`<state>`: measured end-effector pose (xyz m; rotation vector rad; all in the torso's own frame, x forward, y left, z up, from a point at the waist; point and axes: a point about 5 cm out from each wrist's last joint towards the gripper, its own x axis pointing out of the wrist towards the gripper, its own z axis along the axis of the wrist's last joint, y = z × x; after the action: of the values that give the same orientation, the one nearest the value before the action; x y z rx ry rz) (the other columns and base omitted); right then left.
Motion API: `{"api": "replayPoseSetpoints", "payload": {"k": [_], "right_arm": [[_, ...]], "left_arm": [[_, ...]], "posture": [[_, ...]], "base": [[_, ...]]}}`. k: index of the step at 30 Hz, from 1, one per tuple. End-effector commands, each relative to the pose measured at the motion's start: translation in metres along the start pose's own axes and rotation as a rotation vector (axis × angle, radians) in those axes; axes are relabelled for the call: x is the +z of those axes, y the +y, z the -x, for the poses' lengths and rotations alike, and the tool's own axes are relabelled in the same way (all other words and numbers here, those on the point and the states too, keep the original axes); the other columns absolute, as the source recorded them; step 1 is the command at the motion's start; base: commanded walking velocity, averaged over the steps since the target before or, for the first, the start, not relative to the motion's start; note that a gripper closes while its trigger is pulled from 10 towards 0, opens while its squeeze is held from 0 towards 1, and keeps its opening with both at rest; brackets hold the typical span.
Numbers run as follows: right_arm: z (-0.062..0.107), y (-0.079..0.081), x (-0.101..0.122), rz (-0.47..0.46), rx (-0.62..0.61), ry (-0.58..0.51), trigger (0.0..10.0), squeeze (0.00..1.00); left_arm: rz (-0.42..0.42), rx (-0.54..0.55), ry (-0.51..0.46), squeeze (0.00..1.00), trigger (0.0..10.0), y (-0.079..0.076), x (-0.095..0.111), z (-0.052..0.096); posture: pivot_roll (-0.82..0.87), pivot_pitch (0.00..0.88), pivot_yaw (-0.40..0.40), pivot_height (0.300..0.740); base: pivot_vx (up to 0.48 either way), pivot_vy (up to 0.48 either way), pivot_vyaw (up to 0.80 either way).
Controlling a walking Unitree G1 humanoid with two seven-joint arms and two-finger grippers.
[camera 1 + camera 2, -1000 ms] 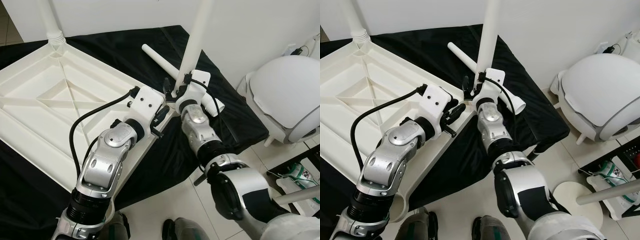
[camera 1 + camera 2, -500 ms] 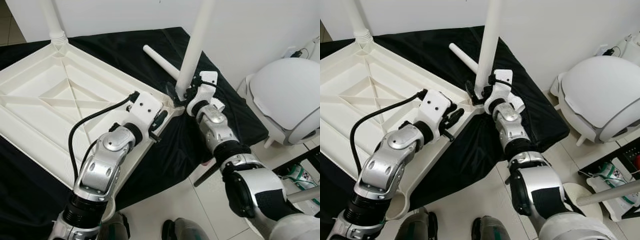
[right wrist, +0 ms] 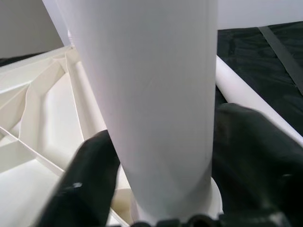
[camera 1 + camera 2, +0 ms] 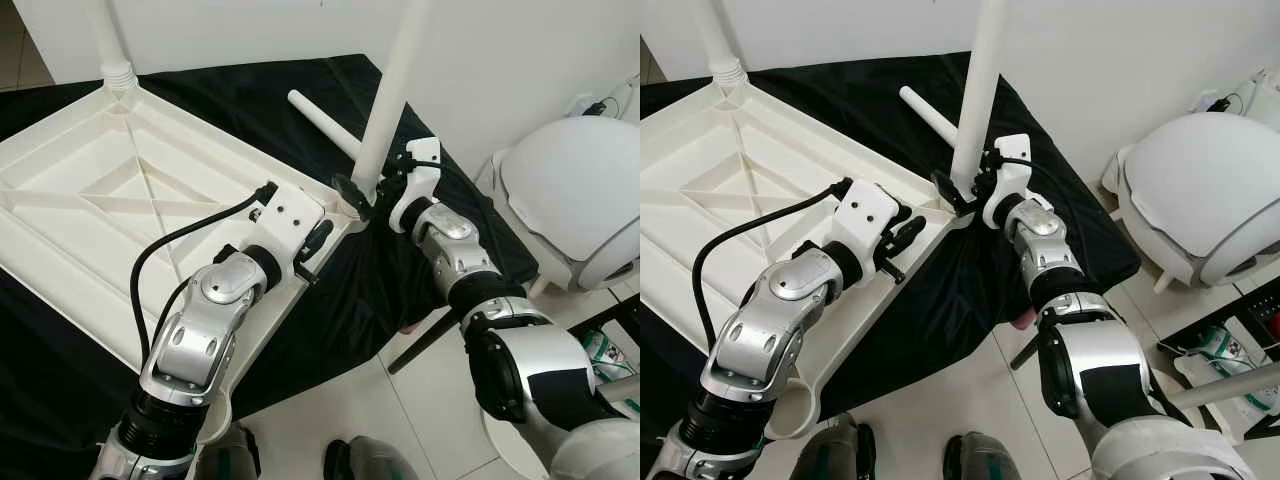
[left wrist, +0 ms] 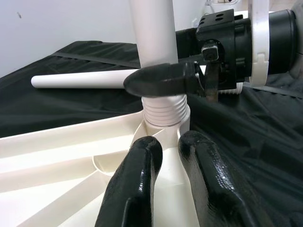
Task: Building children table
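Left eye view: an upturned white tabletop point(image 4: 110, 210) lies ribbed side up on a black cloth point(image 4: 250, 90), taking up the scene from about 9 o'clock to the centre. At its right corner, just past centre toward 2 o'clock, a white leg point(image 4: 392, 95) stands upright in its socket, rising out of the top of the frame. A second standing leg point(image 4: 108, 40) is seated in the far corner at 11 o'clock. A loose leg point(image 4: 322, 122) lies flat on the cloth at 12 o'clock, behind the upright one.

The right gripper point(image 4: 362, 192) reaches in from 4 o'clock and meets the upright leg low down, near its ribbed base. In the right wrist view its two black fingers point(image 3: 83, 189) sit on either side of the white tube, closed against it, so the pincer is holding the leg. The left wrist view shows one of those fingers crossing in front of the leg just above the threaded collar.

The left gripper point(image 4: 312, 250) comes up from 7 o'clock and rests over the tabletop's edge near the same corner, a little short of the leg. In the left wrist view its fingers point(image 5: 137, 189) are narrow, almost touching, with nothing between them, their tips on the white plastic just before the socket.

A white domed object point(image 4: 585, 190) stands on the tiled floor at 3 o'clock.
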<state>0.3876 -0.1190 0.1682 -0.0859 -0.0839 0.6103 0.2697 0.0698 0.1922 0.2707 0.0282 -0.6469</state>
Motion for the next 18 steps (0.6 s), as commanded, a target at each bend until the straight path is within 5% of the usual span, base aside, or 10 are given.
{"api": "replayPoseSetpoints", "payload": {"k": [1,2,3,18], "right_arm": [[-0.001,-0.0007,0.002,0.017,0.014,0.002,4.6,0.0],[-0.0011,-0.0017,0.0029,0.025,0.023,0.007,0.8,0.0],[-0.001,-0.0029,0.0036,0.032,0.026,0.012,0.0,0.0],[0.0021,-0.0062,-0.0001,0.005,0.015,0.023,0.0,0.0]], "left_arm": [[-0.003,-0.017,0.0,0.0,10.0,-0.0041,-0.0005,0.0006],[-0.003,-0.018,0.0,0.0,10.0,-0.0044,-0.0002,0.0006],[-0.003,-0.018,-0.001,0.0,10.0,-0.0047,0.0,0.0007],[0.004,-0.018,-0.009,0.0,10.0,-0.0069,0.0014,0.0001]], "posture": [[0.03,0.056,-0.06,0.74],[0.03,0.056,-0.06,0.74],[0.03,0.056,-0.06,0.74],[0.02,0.057,-0.064,0.74]], "base": [[0.0,0.0,0.0],[0.0,0.0,0.0],[0.0,0.0,0.0],[0.0,0.0,0.0]]}}
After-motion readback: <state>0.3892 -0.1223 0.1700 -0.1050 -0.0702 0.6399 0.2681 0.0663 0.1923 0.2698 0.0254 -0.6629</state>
